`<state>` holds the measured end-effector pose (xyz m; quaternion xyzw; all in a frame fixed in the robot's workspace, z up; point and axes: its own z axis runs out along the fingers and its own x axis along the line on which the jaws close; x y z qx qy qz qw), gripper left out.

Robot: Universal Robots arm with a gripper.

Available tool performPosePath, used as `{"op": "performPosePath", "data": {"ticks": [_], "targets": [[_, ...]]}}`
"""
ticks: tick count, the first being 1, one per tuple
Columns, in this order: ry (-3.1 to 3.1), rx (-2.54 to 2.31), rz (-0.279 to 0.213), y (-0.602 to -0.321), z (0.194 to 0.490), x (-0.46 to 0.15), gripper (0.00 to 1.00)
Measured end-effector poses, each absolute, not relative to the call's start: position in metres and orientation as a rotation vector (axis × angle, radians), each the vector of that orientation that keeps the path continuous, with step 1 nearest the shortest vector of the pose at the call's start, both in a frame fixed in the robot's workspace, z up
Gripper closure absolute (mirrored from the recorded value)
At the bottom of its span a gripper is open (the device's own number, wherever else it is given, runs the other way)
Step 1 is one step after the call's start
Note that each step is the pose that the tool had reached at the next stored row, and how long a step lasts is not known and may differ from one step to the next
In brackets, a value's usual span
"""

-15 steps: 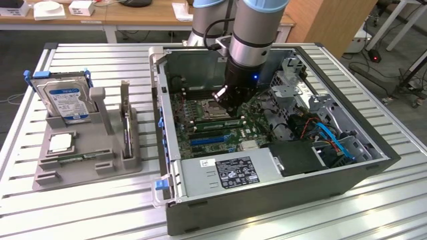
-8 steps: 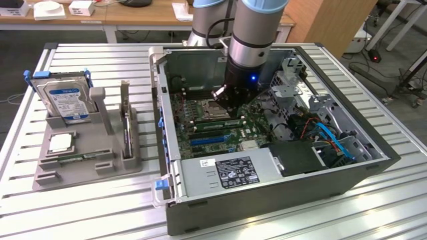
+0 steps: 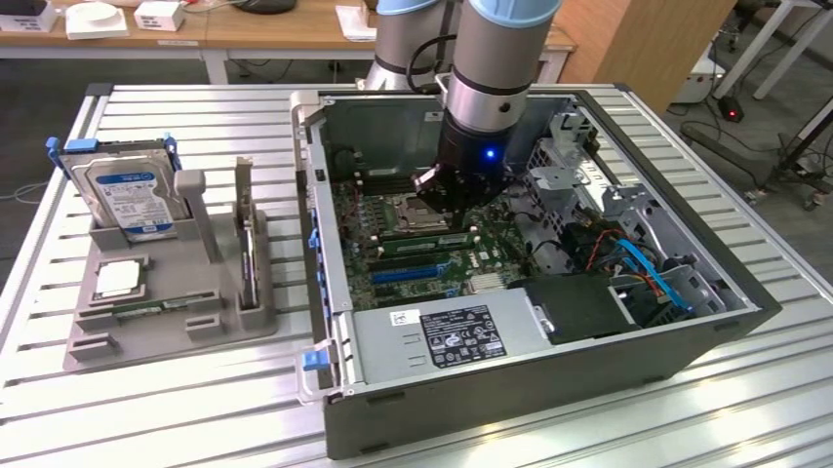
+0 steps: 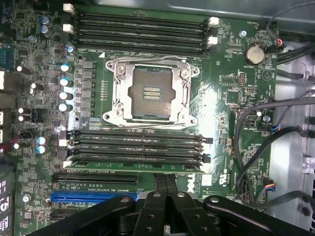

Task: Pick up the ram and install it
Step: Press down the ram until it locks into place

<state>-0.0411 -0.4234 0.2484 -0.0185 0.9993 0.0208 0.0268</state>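
Note:
My gripper [image 3: 440, 207] reaches down into the open computer case [image 3: 341, 292], just over the motherboard [image 4: 231, 73]. In the wrist view its dark fingers [image 4: 166, 179] are shut together with nothing between them. They sit right beside the lower bank of memory slots. A ram [image 4: 138, 166] [image 3: 419, 240], a long thin green stick, appears to stand in the slot of that bank closest to the fingers. Another ram [image 3: 143, 310] lies at the front of the grey holder [image 3: 248, 317] on the exterior view's left.
The open processor socket [image 4: 150, 93] lies between two slot banks. Black cables [image 4: 256, 128] and the drive cage [image 3: 573, 156] crowd the case's right side; the power supply [image 3: 450, 331] fills its front. The holder also carries a hard drive [image 3: 131, 195] and a square chip [image 3: 117, 278].

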Motion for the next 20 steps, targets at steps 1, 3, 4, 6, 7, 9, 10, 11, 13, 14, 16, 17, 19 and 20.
{"op": "performPosePath", "data": {"ticks": [1,3,4,6,7,9,10,11,13,14,16,17,19,20], "targets": [[3.086,-0.056,0.064,-0.4233,0.2484,-0.0414,0.91],[3.085,-0.057,0.065,-0.4232,0.2483,-0.0425,0.91],[3.085,-0.057,0.065,-0.4232,0.2483,-0.0429,0.91],[3.085,-0.057,0.064,-0.4233,0.2483,-0.0439,0.91],[3.085,-0.057,0.064,-0.4233,0.2483,-0.0444,0.91],[3.085,-0.057,0.064,-0.4233,0.2484,-0.0456,0.91],[3.085,-0.057,0.064,-0.4233,0.2483,-0.0463,0.91],[3.085,-0.057,0.064,-0.4233,0.2483,-0.0470,0.91],[3.085,-0.057,0.064,-0.4233,0.2483,-0.0483,0.91],[3.085,-0.057,0.064,-0.4233,0.2483,-0.0491,0.91],[3.086,-0.057,0.065,-0.4232,0.2483,-0.0501,0.91],[3.088,-0.057,0.065,-0.4233,0.2484,-0.0503,0.91],[3.095,-0.057,0.065,-0.4233,0.2484,-0.0505,0.91],[3.099,-0.057,0.065,-0.4233,0.2484,-0.0505,0.91]]}}
